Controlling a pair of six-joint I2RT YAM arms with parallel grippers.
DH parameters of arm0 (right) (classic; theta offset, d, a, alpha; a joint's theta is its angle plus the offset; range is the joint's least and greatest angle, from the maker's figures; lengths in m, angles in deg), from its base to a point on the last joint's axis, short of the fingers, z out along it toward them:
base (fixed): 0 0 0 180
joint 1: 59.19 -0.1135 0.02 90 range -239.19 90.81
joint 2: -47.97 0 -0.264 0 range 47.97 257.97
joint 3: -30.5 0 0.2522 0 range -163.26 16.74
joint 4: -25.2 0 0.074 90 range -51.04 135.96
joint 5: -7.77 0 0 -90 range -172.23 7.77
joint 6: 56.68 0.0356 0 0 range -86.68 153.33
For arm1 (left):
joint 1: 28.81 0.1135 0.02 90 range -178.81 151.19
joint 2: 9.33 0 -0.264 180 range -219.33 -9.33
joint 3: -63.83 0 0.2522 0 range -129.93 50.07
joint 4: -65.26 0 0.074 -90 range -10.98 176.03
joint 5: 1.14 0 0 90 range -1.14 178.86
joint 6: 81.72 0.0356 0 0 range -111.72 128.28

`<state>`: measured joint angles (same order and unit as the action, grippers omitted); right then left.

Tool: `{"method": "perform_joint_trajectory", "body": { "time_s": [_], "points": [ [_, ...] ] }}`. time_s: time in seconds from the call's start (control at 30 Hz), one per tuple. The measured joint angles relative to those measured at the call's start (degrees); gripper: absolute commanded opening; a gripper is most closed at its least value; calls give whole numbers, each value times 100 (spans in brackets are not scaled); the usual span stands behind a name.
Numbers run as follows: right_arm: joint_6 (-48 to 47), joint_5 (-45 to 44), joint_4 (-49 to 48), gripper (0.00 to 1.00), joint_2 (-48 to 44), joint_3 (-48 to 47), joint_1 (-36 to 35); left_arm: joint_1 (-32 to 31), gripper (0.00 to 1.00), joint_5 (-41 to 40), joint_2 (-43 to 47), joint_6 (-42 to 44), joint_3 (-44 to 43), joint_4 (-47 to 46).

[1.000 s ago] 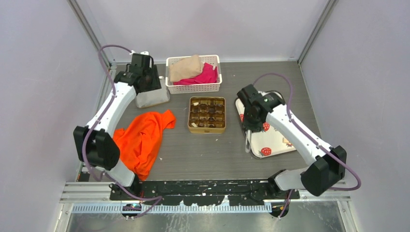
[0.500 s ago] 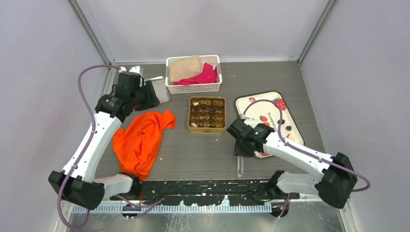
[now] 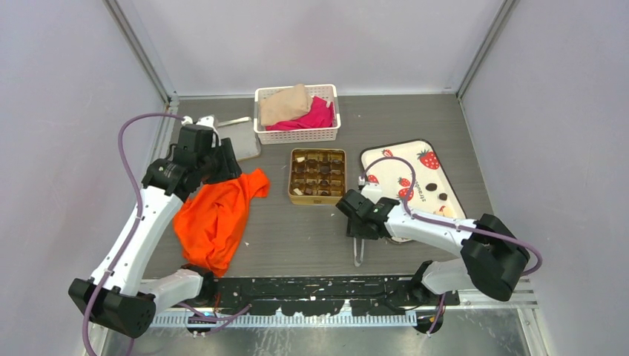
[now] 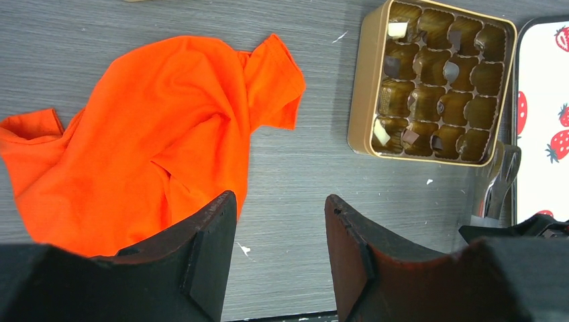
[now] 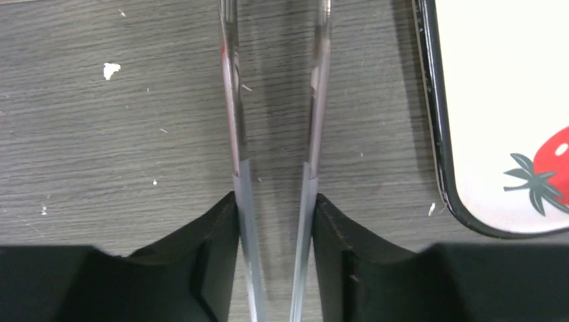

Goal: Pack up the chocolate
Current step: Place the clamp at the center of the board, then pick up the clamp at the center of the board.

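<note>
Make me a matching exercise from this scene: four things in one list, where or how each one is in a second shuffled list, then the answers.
1. orange shirt
2. gold tin
3. metal tongs
4. white basket

A. clamped in the right gripper
B. holds pink and tan cloths
C. lying crumpled, left of the tin
D. brown compartments with chocolate pieces

Pairs: 1-C, 2-D, 3-A, 4-B.
</note>
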<state>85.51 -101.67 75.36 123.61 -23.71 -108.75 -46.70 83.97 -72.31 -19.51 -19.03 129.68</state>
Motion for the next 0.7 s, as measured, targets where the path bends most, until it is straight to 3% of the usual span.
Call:
{"method": "perform_joint_trajectory", "body": {
  "time_s": [0.3, 0.43, 0.53, 0.7],
  "points": [
    [116, -144, -431, 77, 0, 402, -203, 0, 52, 0, 35, 0, 164, 2],
    [225, -323, -461, 80, 0, 402, -345, 0, 52, 2, 50, 0, 216, 9],
    [321, -479, -437, 75, 15, 402, -448, 0, 52, 2, 116, -2, 258, 15],
    [492, -671, -439, 46, 129, 396, -520, -2, 53, -2, 249, -2, 326, 17]
  ]
}}
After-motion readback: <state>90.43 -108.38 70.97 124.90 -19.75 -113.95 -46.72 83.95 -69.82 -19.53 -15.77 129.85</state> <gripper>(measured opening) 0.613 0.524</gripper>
